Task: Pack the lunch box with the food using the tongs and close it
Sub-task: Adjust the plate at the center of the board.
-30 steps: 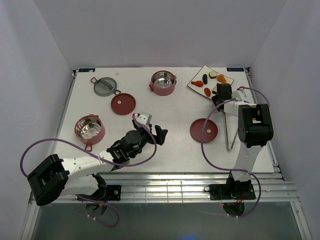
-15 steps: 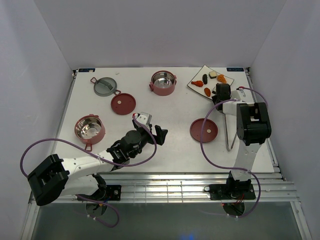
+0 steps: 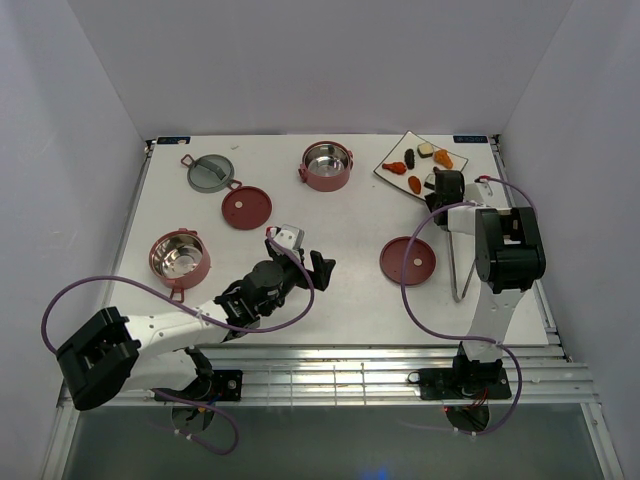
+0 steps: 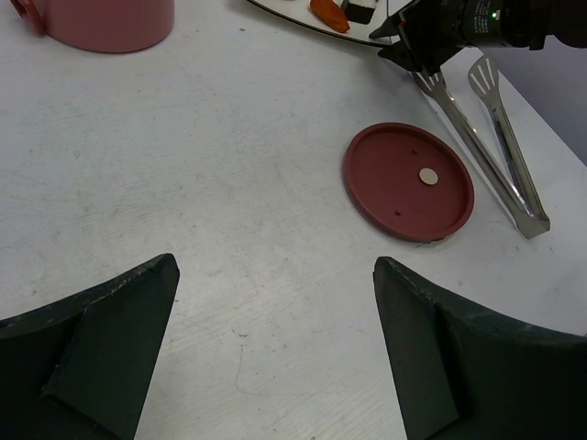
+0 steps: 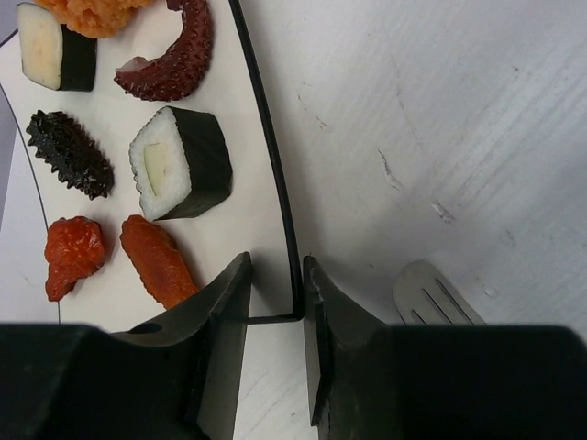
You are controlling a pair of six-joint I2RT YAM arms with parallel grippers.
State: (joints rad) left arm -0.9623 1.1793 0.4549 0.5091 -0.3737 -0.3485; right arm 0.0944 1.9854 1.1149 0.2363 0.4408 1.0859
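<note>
The food [image 3: 413, 166] lies on a square white plate [image 3: 398, 160] at the back right; close up I see a sushi roll [image 5: 179, 165], orange fried bits [image 5: 156, 261] and a dark piece [image 5: 69, 156]. My right gripper [image 3: 441, 186] [image 5: 275, 266] straddles the plate's [image 5: 119, 115] near corner. Its jaws stand narrowly apart, with the black rim against the right finger. The tongs [image 3: 460, 258] [image 4: 486, 147] lie on the table beside it, one tip [image 5: 431, 293] showing. My left gripper [image 3: 300, 252] [image 4: 275, 266] is wide open over bare table. The lunch box bowls [image 3: 327, 165] [image 3: 180, 257] stand open.
Two red disc lids [image 3: 246, 207] [image 3: 408, 260] lie flat, the right one [image 4: 409, 181] just left of the tongs. The grey-green lid [image 3: 211, 172] rests at the back left. A bowl's side [image 4: 110, 18] shows at the top of the left wrist view.
The right gripper's jaws have narrowed around the plate's corner and its arm has shifted slightly. The left arm has stayed still.
</note>
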